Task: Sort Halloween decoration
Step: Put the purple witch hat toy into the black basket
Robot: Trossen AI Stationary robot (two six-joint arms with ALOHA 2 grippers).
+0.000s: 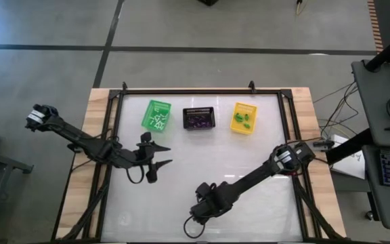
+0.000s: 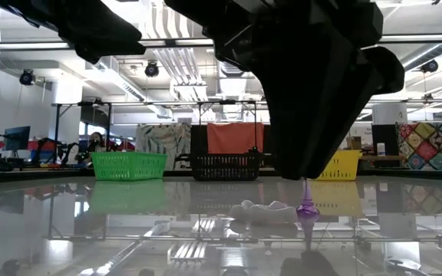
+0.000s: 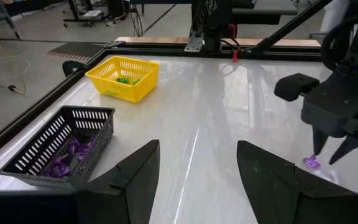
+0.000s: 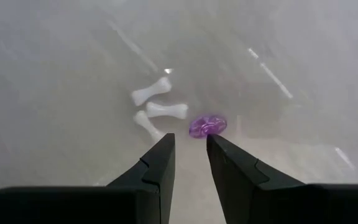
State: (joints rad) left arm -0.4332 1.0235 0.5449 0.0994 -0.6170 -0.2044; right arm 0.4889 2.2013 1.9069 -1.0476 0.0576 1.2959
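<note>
A purple trinket (image 4: 207, 126) and three white bone-shaped trinkets (image 4: 165, 110) lie on the white table near its front edge; the low view also shows the purple one (image 2: 307, 208). My right gripper (image 4: 190, 149) points down just above them, open, with the purple trinket just beyond its fingertips and nothing between them. From the left wrist view its fingers (image 3: 321, 138) stand over the purple trinket (image 3: 312, 163). My left gripper (image 1: 160, 156) waits open at the table's left, above the surface.
Three small baskets stand in a row at the table's far edge: green (image 1: 156, 115) with white pieces, black (image 1: 199, 118) with purple pieces (image 3: 67, 155), yellow (image 1: 244, 117) with green pieces (image 3: 124, 80). A dark frame (image 1: 202, 91) borders the table.
</note>
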